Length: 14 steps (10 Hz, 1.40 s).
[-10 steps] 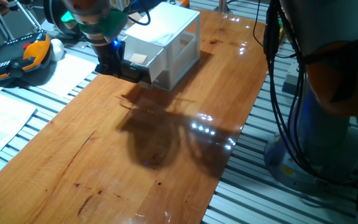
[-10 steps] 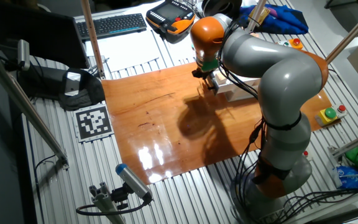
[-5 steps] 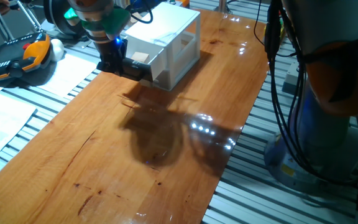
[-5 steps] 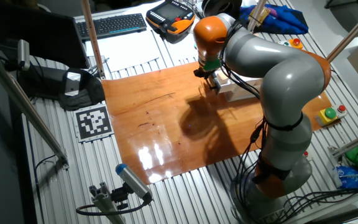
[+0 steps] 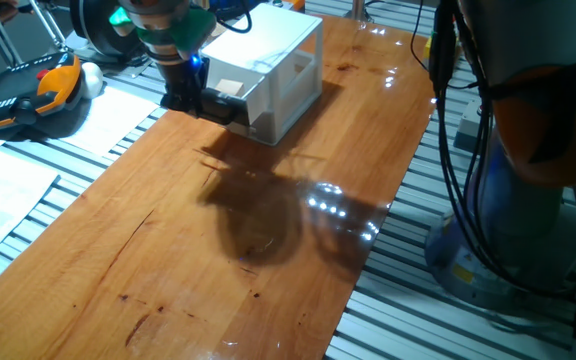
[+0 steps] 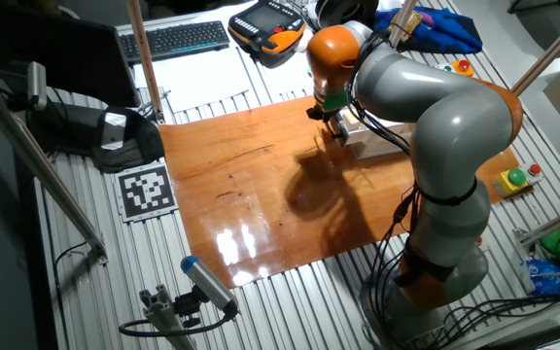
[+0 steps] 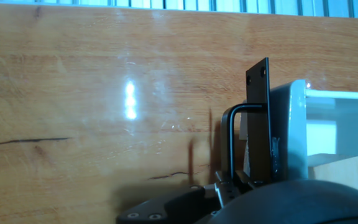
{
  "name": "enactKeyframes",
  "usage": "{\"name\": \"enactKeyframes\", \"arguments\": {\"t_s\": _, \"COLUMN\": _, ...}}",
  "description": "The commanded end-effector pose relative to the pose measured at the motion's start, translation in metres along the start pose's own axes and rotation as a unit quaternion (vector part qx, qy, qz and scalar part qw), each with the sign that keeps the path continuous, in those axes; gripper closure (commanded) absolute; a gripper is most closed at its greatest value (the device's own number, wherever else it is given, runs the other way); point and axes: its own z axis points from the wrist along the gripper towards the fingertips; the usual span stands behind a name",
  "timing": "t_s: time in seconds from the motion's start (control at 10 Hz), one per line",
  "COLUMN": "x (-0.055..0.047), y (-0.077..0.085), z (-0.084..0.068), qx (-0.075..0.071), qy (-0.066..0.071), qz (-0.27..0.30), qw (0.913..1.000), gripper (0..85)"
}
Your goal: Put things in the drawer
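The gripper (image 5: 190,97) sits at the dark handle (image 7: 240,144) on the front of the upper drawer (image 5: 253,88) of the white cabinet (image 5: 288,55). Over the last second it has slid toward the cabinet, carrying the drawer front inward — the drawer is still partly open. A beige wooden cube (image 5: 230,87) lies inside the drawer. The claw is clamped on the handle.
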Motion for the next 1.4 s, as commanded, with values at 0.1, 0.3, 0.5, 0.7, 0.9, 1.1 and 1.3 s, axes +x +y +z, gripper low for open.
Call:
{"name": "enactKeyframes", "arguments": {"t_s": 0.1, "x": 0.0002, "y": -0.0037, "z": -0.0007, "qx": 0.003, "qy": -0.001, "qz": -0.002, "qw": 1.0, "gripper": 85.0}}
{"name": "enactKeyframes", "arguments": {"t_s": 0.3, "x": 0.0004, "y": -0.0056, "z": -0.0024, "qx": 0.009, "qy": -0.002, "qz": -0.003, "qw": 1.0, "gripper": 85.0}}
{"name": "enactKeyframes", "arguments": {"t_s": 0.5, "x": 0.0013, "y": -0.0032, "z": -0.002, "qx": 0.019, "qy": -0.007, "qz": -0.001, "qw": 0.9998, "gripper": 85.0}}
{"name": "enactKeyframes", "arguments": {"t_s": 0.7, "x": 0.0019, "y": -0.0022, "z": 0.0004, "qx": 0.023, "qy": -0.011, "qz": 0.001, "qw": 0.9997, "gripper": 85.0}}
{"name": "enactKeyframes", "arguments": {"t_s": 0.9, "x": 0.0032, "y": -0.0034, "z": 0.0042, "qx": 0.02, "qy": -0.014, "qz": 0.002, "qw": 0.9997, "gripper": 85.0}}
{"name": "enactKeyframes", "arguments": {"t_s": 1.1, "x": 0.003, "y": -0.0046, "z": 0.0047, "qx": 0.017, "qy": -0.011, "qz": 0.003, "qw": 0.9998, "gripper": 85.0}}
{"name": "enactKeyframes", "arguments": {"t_s": 1.3, "x": 0.0036, "y": -0.0059, "z": 0.006, "qx": 0.014, "qy": -0.009, "qz": 0.003, "qw": 0.9999, "gripper": 85.0}}
